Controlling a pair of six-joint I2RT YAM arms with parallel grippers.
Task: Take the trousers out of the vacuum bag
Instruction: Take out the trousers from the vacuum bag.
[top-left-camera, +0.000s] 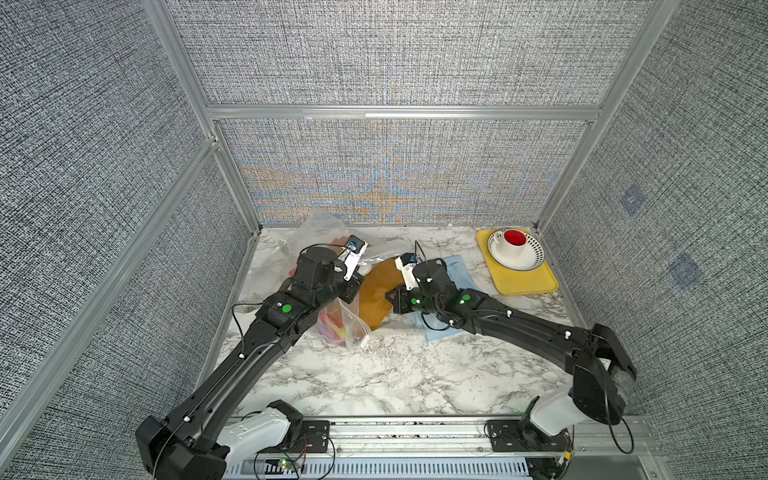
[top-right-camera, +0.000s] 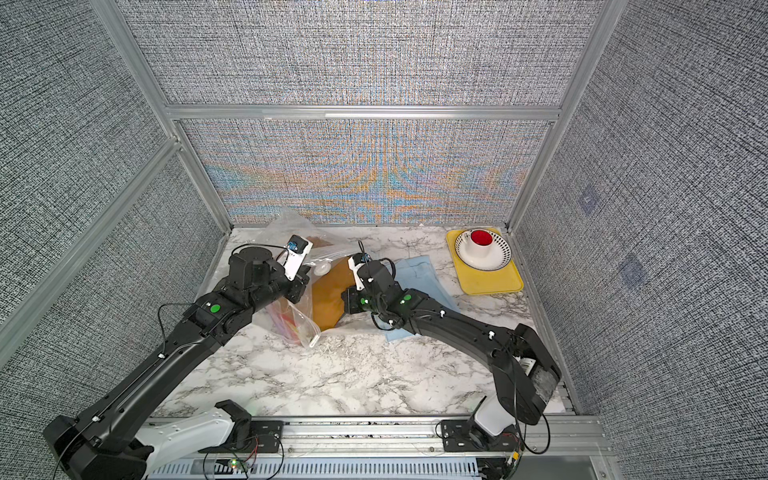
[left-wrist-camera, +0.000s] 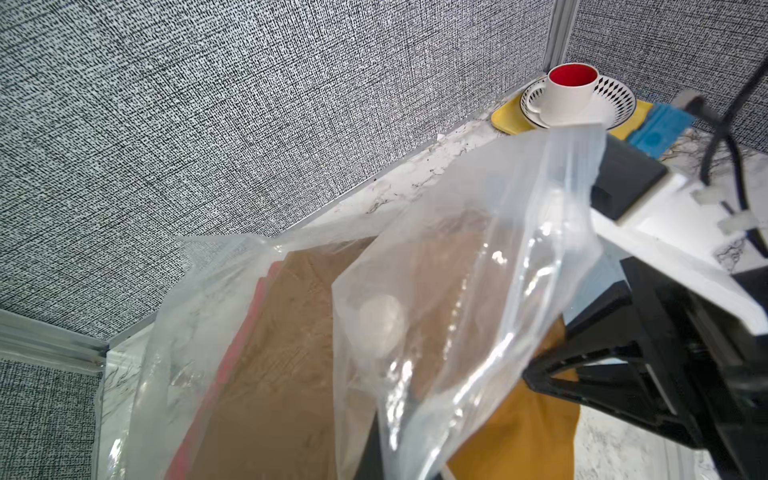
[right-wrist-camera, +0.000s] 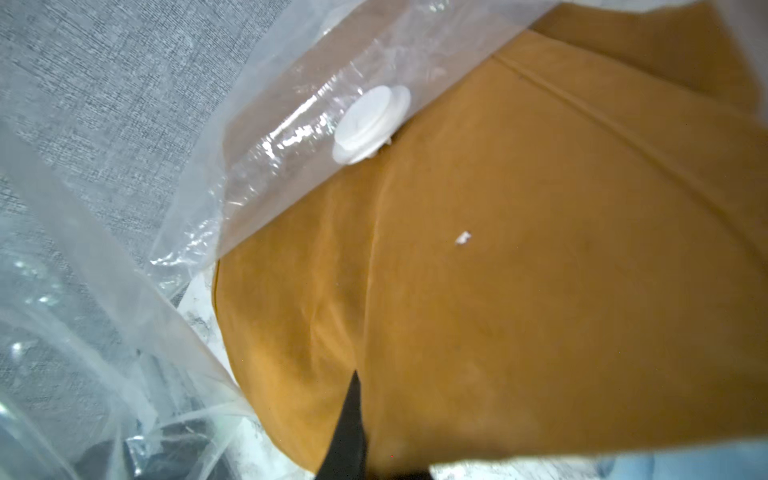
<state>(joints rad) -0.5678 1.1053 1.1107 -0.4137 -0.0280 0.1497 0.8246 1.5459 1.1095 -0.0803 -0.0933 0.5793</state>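
Right fingers (right-wrist-camera: 350, 424) clamped on mustard trousers (top-left-camera: 376, 299), partly outside vacuum bag (left-wrist-camera: 478, 249); left fingers (top-left-camera: 350, 292) pinch bag

Two arms: one left arm (top-left-camera: 232, 374), one right arm (top-left-camera: 540, 332). Two grippers: the left gripper (top-left-camera: 352, 291) and the right gripper (top-left-camera: 394, 300). One bag (top-left-camera: 320, 226) with one white valve (right-wrist-camera: 370, 124). Trousers show in four colours, one each as far as can be told: a mustard pair (top-left-camera: 376, 299) between the grippers, a blue pair (top-left-camera: 461, 272) behind the right gripper, a red pair (top-left-camera: 325, 322) and a yellow pair (top-left-camera: 338, 332) just beside the left gripper. Well beyond the right gripper: one tray (top-left-camera: 528, 282), one bowl (top-left-camera: 534, 255), one cup (top-left-camera: 509, 249).
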